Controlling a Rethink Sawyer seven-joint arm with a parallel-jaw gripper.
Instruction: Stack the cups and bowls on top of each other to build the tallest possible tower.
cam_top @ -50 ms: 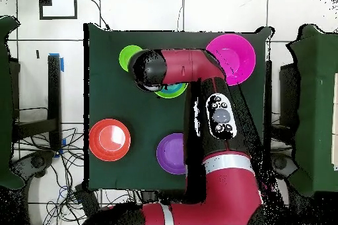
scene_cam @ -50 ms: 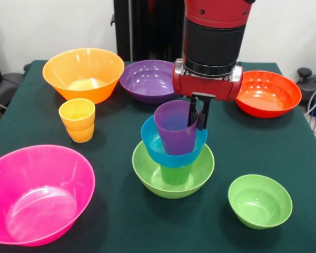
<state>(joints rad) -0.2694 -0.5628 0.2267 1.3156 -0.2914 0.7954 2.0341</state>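
Gripper (scene_cam @ -50 ms: 198, 113) fingers pinch the purple cup's (scene_cam @ -50 ms: 174, 132) right rim, one inside, one outside; cup stands upright, mouth up, in the blue bowl (scene_cam @ -50 ms: 152, 142).

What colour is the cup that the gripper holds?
Purple cup; the front view shows it best.

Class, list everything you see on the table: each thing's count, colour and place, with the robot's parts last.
Large bowls: 4; pink front left, orange back left, purple back centre, red-orange back right.
Small green bowl: 1, front right.
Yellow-orange cup: 1, left.
Tower: lime-green bowl, green cup, blue bowl, purple cup, centre.
Table: dark green cloth.
Gripper: fingers straddle the purple cup's rim.
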